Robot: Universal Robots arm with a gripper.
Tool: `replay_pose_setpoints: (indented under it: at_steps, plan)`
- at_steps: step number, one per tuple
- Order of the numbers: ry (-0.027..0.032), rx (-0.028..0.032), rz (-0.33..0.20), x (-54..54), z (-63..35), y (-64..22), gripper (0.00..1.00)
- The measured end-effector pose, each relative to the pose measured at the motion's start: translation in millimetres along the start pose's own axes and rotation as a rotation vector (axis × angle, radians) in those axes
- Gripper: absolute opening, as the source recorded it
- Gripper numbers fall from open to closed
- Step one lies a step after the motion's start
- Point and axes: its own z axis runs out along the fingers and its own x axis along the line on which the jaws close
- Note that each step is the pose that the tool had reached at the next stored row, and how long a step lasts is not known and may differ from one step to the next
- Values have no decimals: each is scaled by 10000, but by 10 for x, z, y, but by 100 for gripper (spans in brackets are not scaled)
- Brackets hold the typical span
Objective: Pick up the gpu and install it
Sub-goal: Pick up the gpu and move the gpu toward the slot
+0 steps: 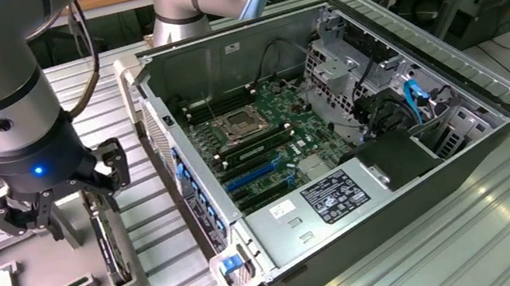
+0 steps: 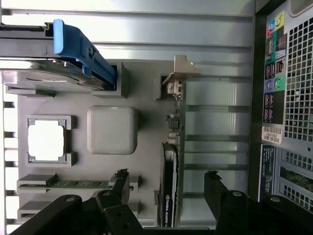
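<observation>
One gpu (image 2: 172,147), one hard drive (image 2: 49,78), one computer case (image 1: 218,55).

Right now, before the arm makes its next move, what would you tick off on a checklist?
1. Thin black gpu card with silver bracket stands on edge in the grey plastic tray: ok.
2. Gripper lined up over the card, fingers open, one on each side: ok.
3. Fingers gripping the card: not ok, there are gaps on both sides.
4. Open metal computer case has its side off: ok.
5. Long blue slots on the green board are free: ok.
6. Card's connector edge undamaged: cannot tell.
</observation>
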Motion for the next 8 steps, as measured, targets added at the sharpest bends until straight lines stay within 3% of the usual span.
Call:
replay_pose_setpoints:
  at_steps: [8]
  plan:
    - [-1,-2,0,2,67,-24,72]
